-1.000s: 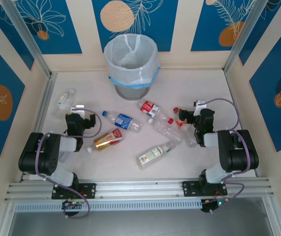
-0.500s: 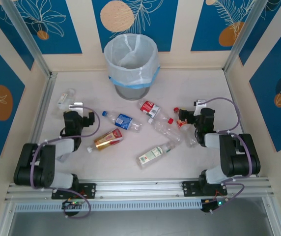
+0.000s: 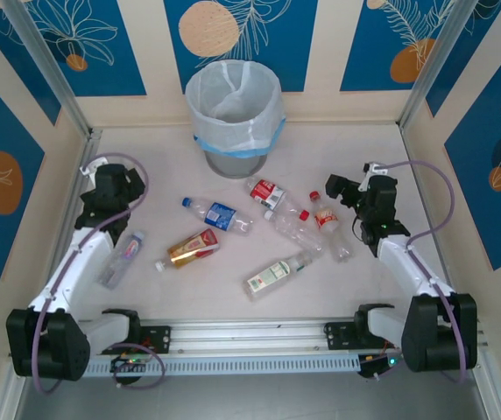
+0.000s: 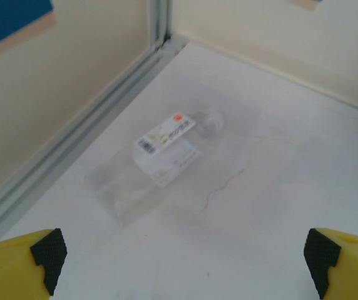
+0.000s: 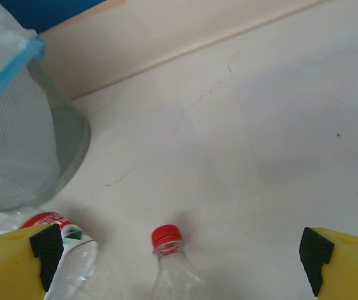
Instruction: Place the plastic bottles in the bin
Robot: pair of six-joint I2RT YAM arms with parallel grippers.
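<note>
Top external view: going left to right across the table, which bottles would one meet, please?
The far-left clear bottle → gold-red-label bottle → green-white-label bottle → red-capped bottle. The blue-label bottle and red-label bottle overlap these, so they are left out.

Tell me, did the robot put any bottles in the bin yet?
Nothing looks done: the bin looks empty from above. Nothing is in hand either; the left fingers and right fingers are open and empty, pointing at a clear bottle and a red-capped bottle. Left: all the bottles lying on the table.
</note>
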